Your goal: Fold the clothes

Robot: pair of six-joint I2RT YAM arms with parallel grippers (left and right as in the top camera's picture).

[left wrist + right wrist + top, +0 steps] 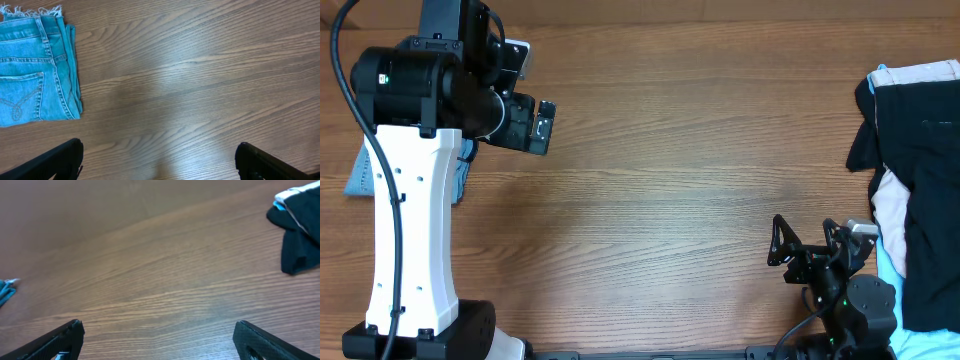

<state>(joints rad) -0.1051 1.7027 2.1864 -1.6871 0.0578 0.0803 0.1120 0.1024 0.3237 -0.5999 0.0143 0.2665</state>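
Jeans (pixel 35 75) lie at the left end of the table (pixel 670 150), already folded into a compact, squared packet with the layers stacked. The frayed hem sits along the packet's far edge and a stitched back pocket faces up. From overhead only slivers of blue denim (pixel 360 175) show, because my left arm stands over them. My left gripper (pixel 160 167) hovers above bare wood just beside the packet, touching nothing; its jaws are spread wide and hold nothing. My right gripper (pixel 160 342) is low near the front right of the table, also spread wide and empty.

I judge this pair finished: the edges look lined up, no leg trails out, and it is parked out of the way.

What I think is left is the heap of garments (pixel 920 180) at the far right edge, made up of black cloth with light blue and pale pieces tangled in it, all crumpled and unfolded. I cannot tell how many items it holds. The wide middle of the table lies between the two, so the next piece could be drawn there and spread flat. My right gripper is nearer to that heap.
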